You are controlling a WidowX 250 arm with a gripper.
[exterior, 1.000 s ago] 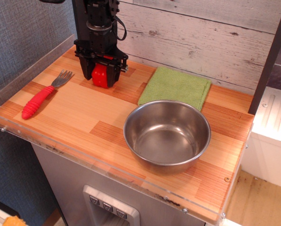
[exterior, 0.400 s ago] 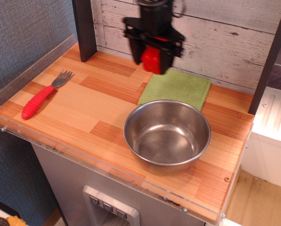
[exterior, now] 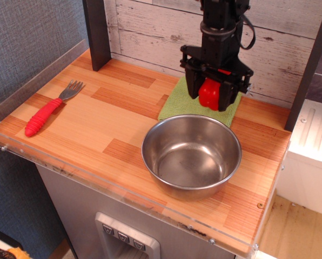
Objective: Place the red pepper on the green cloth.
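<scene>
The red pepper (exterior: 209,94) is glossy bright red and sits between the black fingers of my gripper (exterior: 210,100), which is shut on it. The gripper hangs low over the green cloth (exterior: 177,101), a light green folded towel at the back of the wooden counter, just behind the steel bowl. The pepper is over the cloth's right half, held in the air a little above its surface. The gripper hides the middle of the cloth.
A steel bowl (exterior: 192,154) stands in front of the cloth. A grey fork with a ribbed red handle (exterior: 46,113) lies at the left. A dark post (exterior: 96,32) stands at the back left, a plank wall behind, and a clear rim runs along the counter's front edge (exterior: 123,189).
The gripper carried the pepper from the back left of the counter, up and to the right, and is now over the green cloth.
</scene>
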